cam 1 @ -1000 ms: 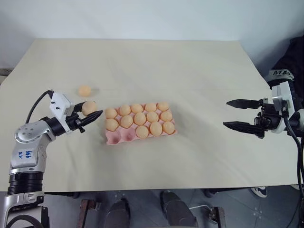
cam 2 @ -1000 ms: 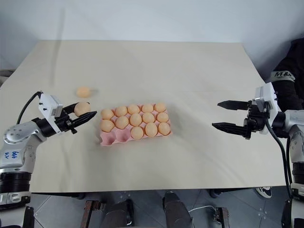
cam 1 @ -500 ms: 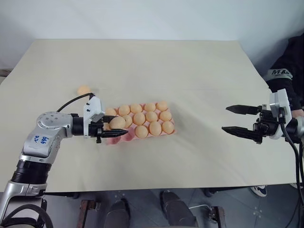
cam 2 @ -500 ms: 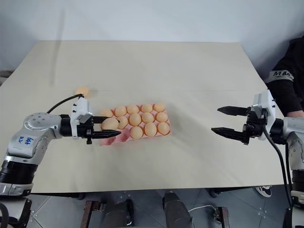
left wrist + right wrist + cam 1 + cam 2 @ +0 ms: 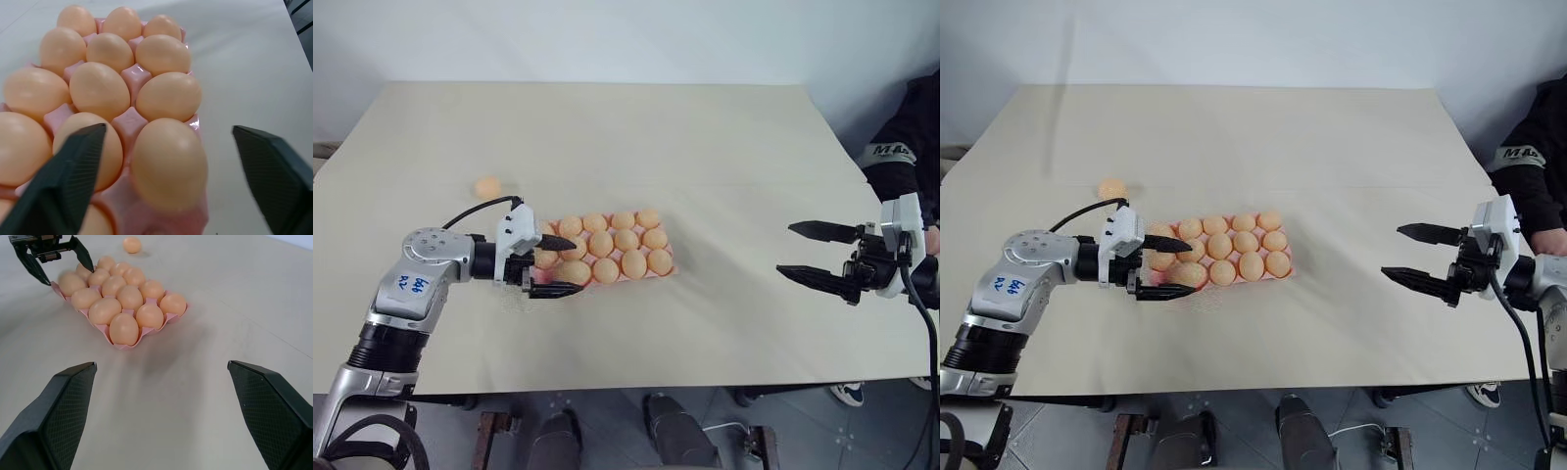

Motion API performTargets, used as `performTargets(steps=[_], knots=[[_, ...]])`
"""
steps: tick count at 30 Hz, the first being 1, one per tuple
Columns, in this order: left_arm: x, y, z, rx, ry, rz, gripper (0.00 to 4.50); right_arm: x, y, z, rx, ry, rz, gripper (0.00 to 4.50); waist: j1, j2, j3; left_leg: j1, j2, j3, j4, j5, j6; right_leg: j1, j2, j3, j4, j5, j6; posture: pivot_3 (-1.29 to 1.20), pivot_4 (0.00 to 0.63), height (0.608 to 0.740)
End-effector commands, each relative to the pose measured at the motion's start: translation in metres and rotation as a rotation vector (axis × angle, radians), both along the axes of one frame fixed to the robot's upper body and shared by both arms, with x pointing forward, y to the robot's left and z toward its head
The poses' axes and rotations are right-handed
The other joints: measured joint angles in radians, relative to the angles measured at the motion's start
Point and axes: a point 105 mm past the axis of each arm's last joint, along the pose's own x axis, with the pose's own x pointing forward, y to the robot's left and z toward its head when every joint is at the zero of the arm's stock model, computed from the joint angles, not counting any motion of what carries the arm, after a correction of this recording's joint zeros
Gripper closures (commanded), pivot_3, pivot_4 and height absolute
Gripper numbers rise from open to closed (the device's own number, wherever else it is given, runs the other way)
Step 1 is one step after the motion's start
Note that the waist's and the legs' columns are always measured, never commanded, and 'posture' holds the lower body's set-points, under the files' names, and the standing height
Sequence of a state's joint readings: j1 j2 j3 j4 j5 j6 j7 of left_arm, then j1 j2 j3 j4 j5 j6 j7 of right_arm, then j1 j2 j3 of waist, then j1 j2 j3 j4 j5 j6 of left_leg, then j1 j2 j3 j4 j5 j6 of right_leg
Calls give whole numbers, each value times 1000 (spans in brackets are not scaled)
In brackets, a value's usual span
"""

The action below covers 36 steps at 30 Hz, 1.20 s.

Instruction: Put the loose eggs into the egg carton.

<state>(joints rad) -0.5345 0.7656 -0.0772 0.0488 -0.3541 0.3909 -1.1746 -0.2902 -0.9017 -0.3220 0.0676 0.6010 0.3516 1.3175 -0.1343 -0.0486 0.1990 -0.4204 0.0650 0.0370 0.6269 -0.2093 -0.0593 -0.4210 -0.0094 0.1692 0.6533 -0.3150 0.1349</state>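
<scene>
On the left part of the table [image 5: 724,147] one loose egg [image 5: 487,187] lies alone, a little way behind the tray. Near it, the left gripper [image 5: 554,266] sits at the left end of the pink egg carton [image 5: 673,270]. Its two black fingers [image 5: 73,166] are spread wide, one on each side of the front row, and they hold nothing. An egg [image 5: 168,164] sits in the cup next to the corner cup, right between them. The carton lies in the middle of the table and looks almost full of eggs. The fingers hide part of the left end, so I cannot tell if every cup is filled. Far to the right, well away from the carton, the right gripper [image 5: 818,255] hangs over bare table. Its fingers are wide apart too, with nothing in them.
</scene>
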Motion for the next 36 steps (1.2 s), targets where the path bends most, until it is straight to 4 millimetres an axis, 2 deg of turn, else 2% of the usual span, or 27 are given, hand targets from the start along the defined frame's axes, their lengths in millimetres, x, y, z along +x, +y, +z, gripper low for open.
performTargets(steps=[1,4,8,12,16,19,21,24,29,31,36], knots=[[-2,-1,15,-7,-70,-12,25,1,2,11,6,-47,14,0,0,0,0,0,0,0,0,0,0,0,0,0,0,0,0,0,150,740],[-2,-1,23,-29,-104,9,25,3,4,11,5,-46,28,0,-1,0,0,0,0,0,1,0,0,0,0,0,0,0,0,0,150,740],[-5,9,45,-85,-192,62,25,5,6,14,14,-54,48,0,-1,0,0,0,0,0,0,0,0,0,0,0,0,0,0,0,150,740],[-9,38,63,-141,-307,178,25,4,7,15,13,-51,71,0,-2,0,0,0,0,0,0,0,1,0,0,0,0,0,0,0,150,740],[-8,88,74,-146,-460,490,25,7,6,16,11,-48,75,0,-4,0,0,0,0,0,0,0,1,1,0,0,0,0,0,0,150,740],[-14,118,75,-178,-526,713,25,8,5,15,11,-41,82,0,-3,0,0,1,1,0,1,0,2,1,-1,0,0,0,0,0,150,740],[-21,141,72,-209,-550,896,25,9,5,15,11,-37,86,0,-1,0,0,1,0,0,1,-1,2,3,-1,0,-1,0,0,0,150,740],[-39,171,54,-244,-508,1203,25,12,4,14,3,-27,88,0,-1,0,0,3,0,0,2,-2,3,6,-2,0,-3,0,0,0,150,740],[-73,156,46,-303,-450,1259,25,17,4,14,-4,-6,104,0,-2,-1,1,5,0,0,1,-3,4,10,-2,0,-8,-3,-6,0,150,740],[-82,160,41,-302,-425,1307,25,21,7,14,-7,-1,119,0,-3,-1,1,6,0,0,2,-3,4,10,-2,0,-9,-6,-12,0,150,740],[-95,169,29,-277,-358,1404,25,31,14,20,-13,-8,153,0,-11,-1,1,15,0,1,1,-3,4,19,-2,1,-10,-7,-14,0,150,740]])
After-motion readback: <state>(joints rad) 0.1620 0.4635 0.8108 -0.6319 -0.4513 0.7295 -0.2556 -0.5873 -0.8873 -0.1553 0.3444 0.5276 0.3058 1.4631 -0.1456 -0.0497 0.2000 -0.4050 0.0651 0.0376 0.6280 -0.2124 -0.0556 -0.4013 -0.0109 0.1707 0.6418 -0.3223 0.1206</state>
